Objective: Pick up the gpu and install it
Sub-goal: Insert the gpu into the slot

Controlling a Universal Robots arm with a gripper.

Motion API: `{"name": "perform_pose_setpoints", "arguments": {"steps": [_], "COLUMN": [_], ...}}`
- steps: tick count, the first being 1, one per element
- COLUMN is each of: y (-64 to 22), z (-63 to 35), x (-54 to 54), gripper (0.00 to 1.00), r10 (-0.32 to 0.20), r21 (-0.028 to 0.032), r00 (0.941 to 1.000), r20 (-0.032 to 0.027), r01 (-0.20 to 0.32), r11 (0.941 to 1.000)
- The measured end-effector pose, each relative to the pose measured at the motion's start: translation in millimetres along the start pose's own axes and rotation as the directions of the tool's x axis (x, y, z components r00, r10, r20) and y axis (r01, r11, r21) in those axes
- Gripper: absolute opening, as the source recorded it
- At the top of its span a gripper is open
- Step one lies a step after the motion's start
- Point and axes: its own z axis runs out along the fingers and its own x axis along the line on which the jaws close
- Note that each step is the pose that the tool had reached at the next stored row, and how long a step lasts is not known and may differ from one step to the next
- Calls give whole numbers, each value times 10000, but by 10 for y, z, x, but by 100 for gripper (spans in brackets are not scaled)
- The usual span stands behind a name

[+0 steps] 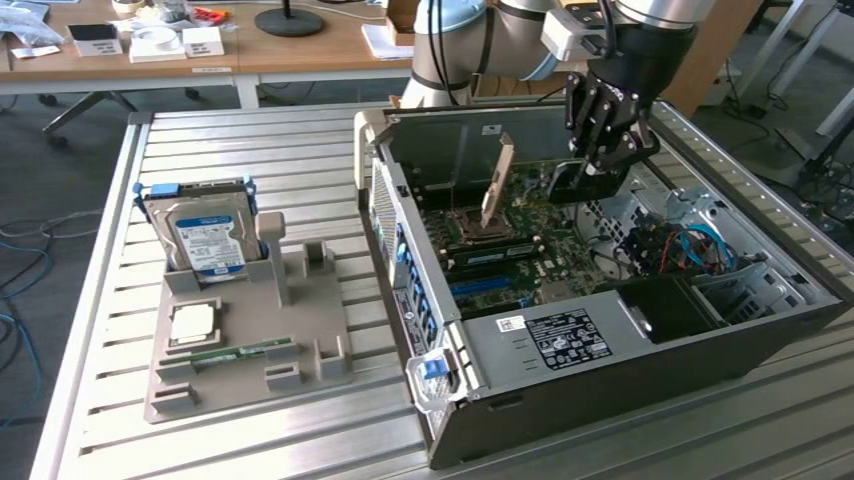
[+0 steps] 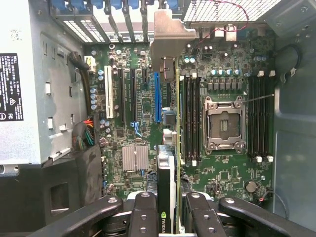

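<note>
The gpu (image 2: pixel 167 187) hangs on edge inside the open computer case (image 1: pixel 400 230), and my gripper (image 2: pixel 168 210) is shut on its black shroud end. Its silver bracket (image 2: pixel 170 34) points at the case's slot wall with the blue tabs. The card's green edge (image 2: pixel 177 128) runs over the motherboard (image 2: pixel 143 128), between the blue slot (image 2: pixel 157 96) and the memory slots (image 2: pixel 190 118). It does not sit in a slot. In the exterior view my gripper (image 1: pixel 597 165) hangs over the board, holding the gpu (image 1: pixel 577 184) high, near the level of the case's rim.
On the exterior view's left, a grey holder plate (image 1: pixel 254 330) carries a hard drive (image 1: pixel 203 238), a square chip (image 1: pixel 194 322) and a memory stick (image 1: pixel 243 352). The power supply (image 1: pixel 561 335) fills the case's near end. The processor socket (image 2: pixel 223 123) lies beside the memory slots.
</note>
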Motion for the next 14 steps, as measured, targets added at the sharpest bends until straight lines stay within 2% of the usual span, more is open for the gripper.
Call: {"name": "perform_pose_setpoints", "arguments": {"steps": [14], "y": [22], "z": [27], "x": [2], "gripper": [27], "r10": [0], "r21": [1], "r00": [10000], "r20": [0], "r01": [0], "r11": [10000]}}
